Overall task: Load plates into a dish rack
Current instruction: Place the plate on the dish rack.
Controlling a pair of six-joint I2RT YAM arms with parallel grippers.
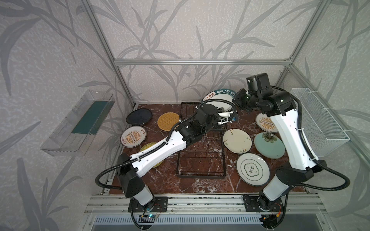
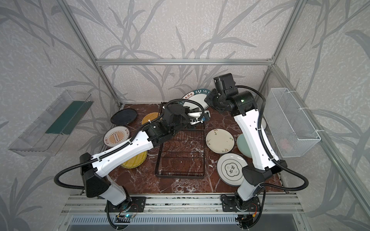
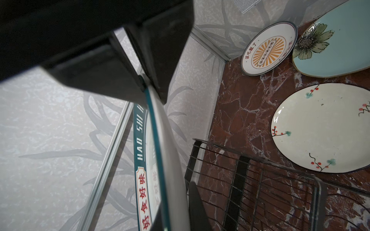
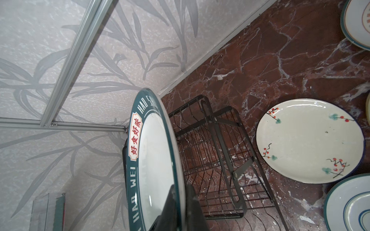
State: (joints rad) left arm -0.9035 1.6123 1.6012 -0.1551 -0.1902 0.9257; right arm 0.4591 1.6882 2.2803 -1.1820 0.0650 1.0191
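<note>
The lettered-rim white plate (image 1: pixel 220 97) stands on edge above the far end of the black wire dish rack (image 1: pixel 201 160), held from two sides. My left gripper (image 3: pixel 176 212) is shut on its rim, seen in a top view (image 1: pixel 226 118). My right gripper (image 4: pixel 181 206) is shut on the opposite rim, up by the back wall (image 1: pixel 239 98). On the marble lie other plates: black (image 1: pixel 139 116), woven orange (image 1: pixel 168 121), sunburst (image 1: pixel 133 137), cream floral (image 1: pixel 237 140), pale teal (image 1: pixel 269 145) and green-emblem (image 1: pixel 252 169). The rack's slots (image 4: pixel 200 152) hold nothing.
A yellow woven plate (image 2: pixel 136 160) lies partly under my left arm. A second sunburst plate (image 1: pixel 264 123) sits behind my right arm. A clear plastic bin (image 1: pixel 80 124) hangs on the left wall and a white mesh basket (image 1: pixel 318 122) on the right wall.
</note>
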